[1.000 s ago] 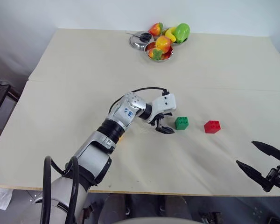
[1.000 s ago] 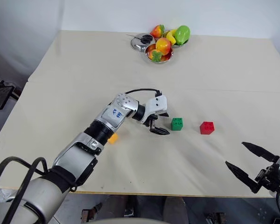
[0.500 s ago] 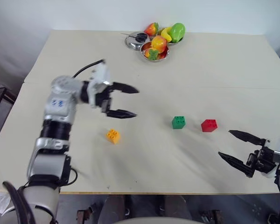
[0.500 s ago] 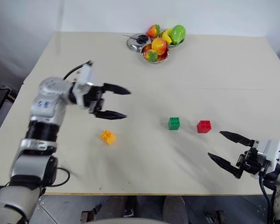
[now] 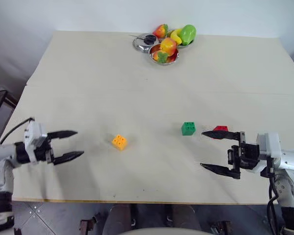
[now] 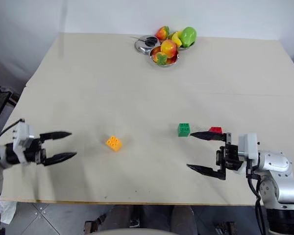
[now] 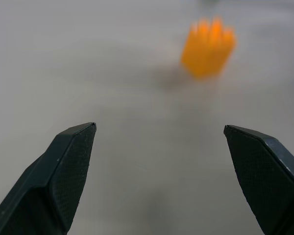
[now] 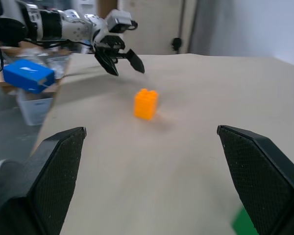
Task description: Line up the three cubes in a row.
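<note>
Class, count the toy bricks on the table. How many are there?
3. The yellow-orange brick lies left of centre, the green brick right of centre, and the red brick beside it, partly behind the right gripper.

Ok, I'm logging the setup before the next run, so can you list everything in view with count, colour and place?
green cube: 1, green, on the table right of centre
red cube: 1, red, just right of the green one, partly behind the right hand's upper finger
yellow-orange cube: 1, yellow-orange, alone left of centre
table: 1, cream, under everything
steel bowls: a cluster, silver, at the table's far edge
plastic fruit: several, red, orange, yellow and green, in the bowls
blue box: 1, blue, off the table
left hand: black fingers, open, at the table's left edge
right hand: black fingers, open, near the red cube
</note>
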Tool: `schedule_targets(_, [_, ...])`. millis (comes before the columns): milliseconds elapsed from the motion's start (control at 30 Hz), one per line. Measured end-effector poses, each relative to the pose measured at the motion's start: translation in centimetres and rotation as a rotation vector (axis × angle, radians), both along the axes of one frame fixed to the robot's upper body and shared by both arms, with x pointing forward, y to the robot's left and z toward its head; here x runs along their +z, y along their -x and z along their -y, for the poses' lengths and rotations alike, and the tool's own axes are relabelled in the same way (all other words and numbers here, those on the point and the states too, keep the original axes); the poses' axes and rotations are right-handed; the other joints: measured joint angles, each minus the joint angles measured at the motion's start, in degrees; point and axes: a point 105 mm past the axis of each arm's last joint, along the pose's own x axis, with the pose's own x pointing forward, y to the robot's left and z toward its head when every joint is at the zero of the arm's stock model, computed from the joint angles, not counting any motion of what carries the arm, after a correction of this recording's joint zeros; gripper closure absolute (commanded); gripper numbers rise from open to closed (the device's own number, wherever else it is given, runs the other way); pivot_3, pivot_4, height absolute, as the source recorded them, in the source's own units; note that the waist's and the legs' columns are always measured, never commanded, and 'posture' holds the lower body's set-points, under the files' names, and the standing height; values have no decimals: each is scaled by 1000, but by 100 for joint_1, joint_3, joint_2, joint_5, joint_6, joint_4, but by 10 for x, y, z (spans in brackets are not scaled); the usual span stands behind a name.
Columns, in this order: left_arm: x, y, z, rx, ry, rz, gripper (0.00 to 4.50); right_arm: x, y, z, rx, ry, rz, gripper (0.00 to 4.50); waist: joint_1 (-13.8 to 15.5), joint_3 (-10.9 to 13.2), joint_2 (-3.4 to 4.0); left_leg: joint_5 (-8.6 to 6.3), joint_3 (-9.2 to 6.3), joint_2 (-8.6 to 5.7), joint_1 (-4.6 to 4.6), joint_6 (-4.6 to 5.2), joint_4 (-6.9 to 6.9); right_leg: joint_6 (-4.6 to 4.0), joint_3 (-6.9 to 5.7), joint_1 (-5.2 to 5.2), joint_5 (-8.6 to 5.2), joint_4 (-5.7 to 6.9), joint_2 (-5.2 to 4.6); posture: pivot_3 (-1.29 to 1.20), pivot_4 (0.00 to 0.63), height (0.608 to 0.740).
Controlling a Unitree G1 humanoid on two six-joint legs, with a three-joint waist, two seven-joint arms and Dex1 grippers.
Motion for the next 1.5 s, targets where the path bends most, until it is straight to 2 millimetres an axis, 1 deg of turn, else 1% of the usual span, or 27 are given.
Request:
schedule_targets(67, [-3,6,-10,45,-10,3,56,-1,-2,-1,9,9,8,0,-8,0,0,-1,0,-1,1,0,0,-1,0,-1,0,3,-5,0,150,740])
schedule_targets(100, [-3,8,-10,47,-11,4,56,-1,-3,-1,10,10,10,0,-7,0,0,-1,-1,-1,0,0,-1,-1,-1,-1,0,3,-7,0,150,740])
schedule_targets(200, [-1,9,3,10,-6,40,56,-3,-6,2,-5,18,15,0,-4,0,0,-1,-2,-3,0,-1,-2,-1,-2,-2,0,5,-9,0,150,740])
schedule_targets(300, [4,3,25,-26,29,92,56,-10,-9,9,-40,26,-9,0,-15,0,0,-1,0,-5,0,-1,-3,-2,0,-1,1,6,-8,0,150,740])
schedule_targets(367, [8,0,44,-42,51,119,56,-17,-9,18,-74,37,-28,0,-23,0,0,-1,1,-6,0,-1,-4,-2,0,-1,1,5,-8,0,150,740])
schedule_targets(467, [13,8,79,-35,91,157,56,-25,-7,36,-141,68,-43,0,-36,0,0,-3,4,-7,2,2,-11,-1,5,1,1,-1,-8,0,150,740])
schedule_targets(533, [13,10,99,-6,127,157,56,-25,-7,46,-180,72,-32,0,-45,0,1,-3,8,-2,6,2,-11,-1,8,1,1,-4,-2,0,150,740])
schedule_targets(633, [8,6,113,88,169,138,56,-23,-7,58,-227,77,-15,0,-31,-2,4,1,8,4,13,-1,-10,-1,10,5,1,-1,4,0,150,740])
schedule_targets(700, [0,2,126,131,167,114,56,-26,-7,64,-250,76,-24,0,-7,-3,5,2,8,4,18,-1,-9,-1,11,10,1,1,4,0,150,740])
schedule_targets(733, [-3,2,128,143,163,103,56,-28,-6,64,-252,78,-26,0,-4,-3,5,2,8,4,17,-1,-8,-1,11,9,1,3,3,0,150,740])
schedule_targets(833, [-12,-3,132,213,166,79,607,-33,-2,66,-260,88,-44,0,-12,-5,8,2,9,4,17,-2,-10,-2,13,8,1,-1,2,0,150,740])
schedule_targets(933, [-19,-4,141,202,160,65,1613,-34,-2,67,-273,86,-42,0,-16,-5,8,2,9,4,16,-2,-9,-2,13,7,1,-2,2,0,150,740])
schedule_targets(967, [-21,-5,142,202,160,66,1872,-34,-2,66,-277,84,-36,0,-17,-5,8,2,9,4,16,-2,-9,-2,12,7,1,-2,2,0,150,740])
schedule_targets(1067, [-21,-8,140,205,163,76,2848,-34,-2,66,-291,78,-33,0,-9,-5,9,2,8,5,16,-2,-9,-3,11,7,0,-2,1,0,150,740])
schedule_targets(1100, [-19,-9,140,200,160,86,3002,-35,-2,67,-296,78,-36,0,-3,-5,9,2,7,4,17,-2,-9,-3,10,9,0,-2,0,0,150,740])
schedule_targets(1200, [-14,-15,140,125,143,100,3035,-37,1,66,-309,81,-43,0,23,-5,9,2,6,2,15,-2,-8,-3,8,8,1,-2,-3,0,150,740])
schedule_targets(1267, [-5,-22,141,37,131,131,3035,-39,4,68,-323,82,-52,0,57,-5,10,2,7,3,13,-2,-7,-4,7,5,0,-1,0,0,150,740])
schedule_targets(1367, [19,-37,143,-175,93,200,3035,-41,10,77,-370,90,-66,0,125,-7,13,3,10,0,12,-4,-5,-4,7,3,1,2,2,0,150,740])
schedule_targets(1400, [25,-40,144,-234,75,213,3035,-42,12,78,-376,95,-70,0,124,-7,13,3,11,-1,11,-3,-5,-5,5,3,1,0,3,0,150,740])
schedule_targets(1433, [31,-44,149,-333,62,223,3035,-43,16,83,-397,101,-80,0,136,-8,15,3,12,-5,10,-3,-5,-5,5,4,1,-1,2,0,150,740])
schedule_targets(1467, [33,-46,152,-380,53,224,3035,-44,17,84,-404,104,-85,0,135,-9,16,3,12,-7,8,-3,-6,-4,4,2,1,-1,2,0,150,740])
schedule_targets(1500, [37,-53,161,-468,52,212,3035,-46,23,90,-430,112,-98,0,156,-9,16,3,12,-10,5,-2,-5,-3,1,4,2,-2,2,0,150,740])
